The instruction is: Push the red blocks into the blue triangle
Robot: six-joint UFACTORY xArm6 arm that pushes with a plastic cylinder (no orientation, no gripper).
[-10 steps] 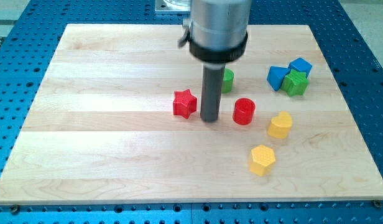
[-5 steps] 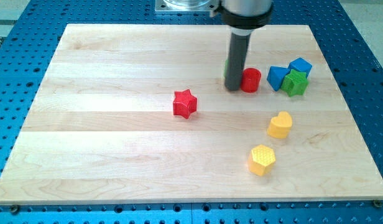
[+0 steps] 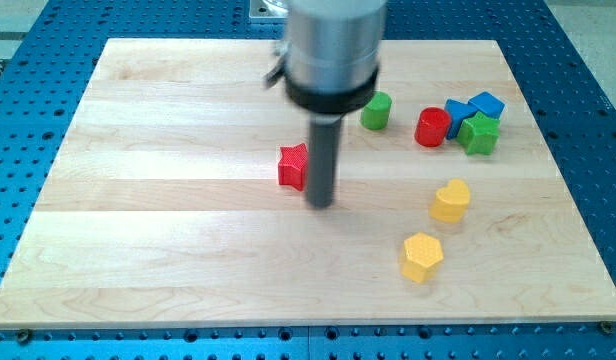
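Note:
The red cylinder (image 3: 432, 127) stands at the view's right, touching the blue triangle (image 3: 457, 113), which is partly hidden behind it. The red star (image 3: 292, 165) lies near the board's middle, partly hidden by my rod. My tip (image 3: 320, 204) rests on the board just right of and below the red star, close to it or touching it. A blue cube (image 3: 485, 104) and a green block (image 3: 479, 133) sit against the blue triangle on its right.
A green cylinder (image 3: 376, 111) stands left of the red cylinder. A yellow heart (image 3: 450, 200) and a yellow hexagon (image 3: 422, 257) lie at the lower right. The wooden board (image 3: 168, 220) sits on a blue perforated table.
The red cylinder has been pushed right, up against the blue triangle. My tip has moved back left and down to the red star. The green cylinder, hidden before, now shows.

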